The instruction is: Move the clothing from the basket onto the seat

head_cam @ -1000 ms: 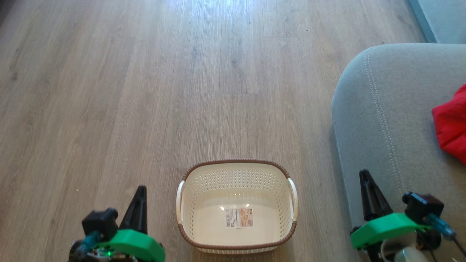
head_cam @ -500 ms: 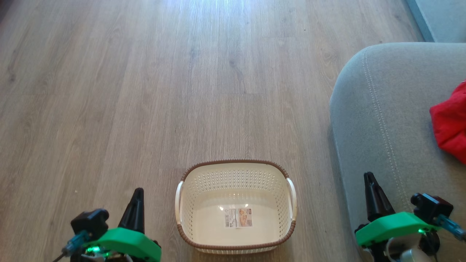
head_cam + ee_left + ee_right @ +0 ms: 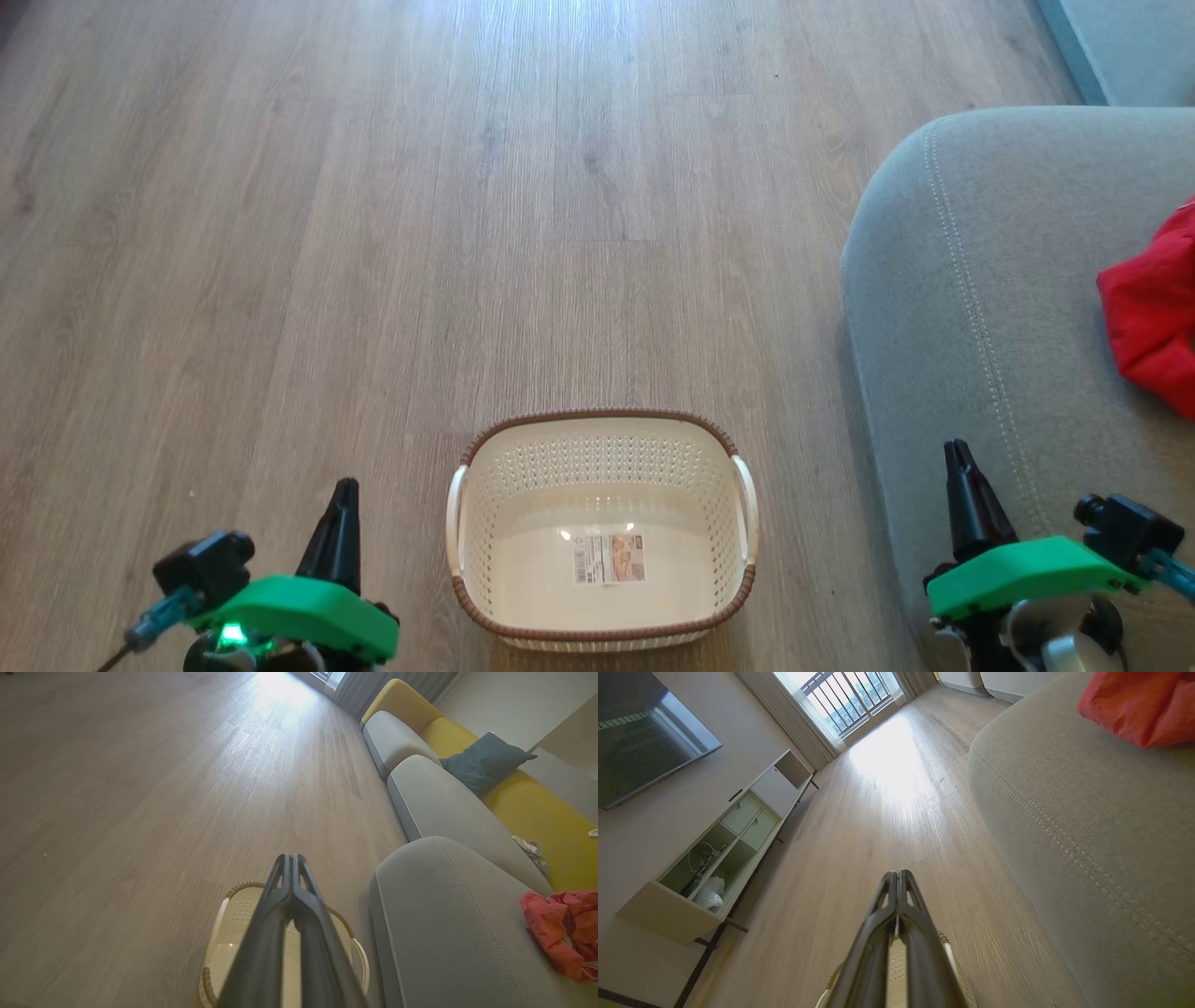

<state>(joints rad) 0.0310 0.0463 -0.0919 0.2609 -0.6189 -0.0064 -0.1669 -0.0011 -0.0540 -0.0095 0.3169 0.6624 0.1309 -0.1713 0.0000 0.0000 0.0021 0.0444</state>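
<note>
1. Basket (image 3: 597, 413) in the head view stands on the wooden floor (image 3: 373, 233) between the arms, bare inside apart from its label sticker (image 3: 611, 558). The clothing (image 3: 1153, 317) lies on the seat (image 3: 1008, 308), cut off by the view's right edge, so I cannot tell how much of it is there. The left gripper (image 3: 344, 499) sits left of the basket and apart from it, fingers pressed together on nothing. The right gripper (image 3: 960, 467) hangs over the seat's near edge, likewise closed and empty. The job looks done. The risk is a needless extra reach, where closed fingers would shove the light basket across the floor.
2. Left wrist view: that gripper's fingers meet at the tips above the basket. The clothing is a crumpled red heap with some white trim, resting on the seat well back from its rounded corner. It seems settled, though soft fabric like this would probably slide if an arm brushed it.
3. Right wrist view: the fingers are closed together, with the basket's rim peeking from behind them. The seat rises close on the right, with the clothing on top. Swinging this arm outward could scrape the upholstery or drag the garments off.
</note>
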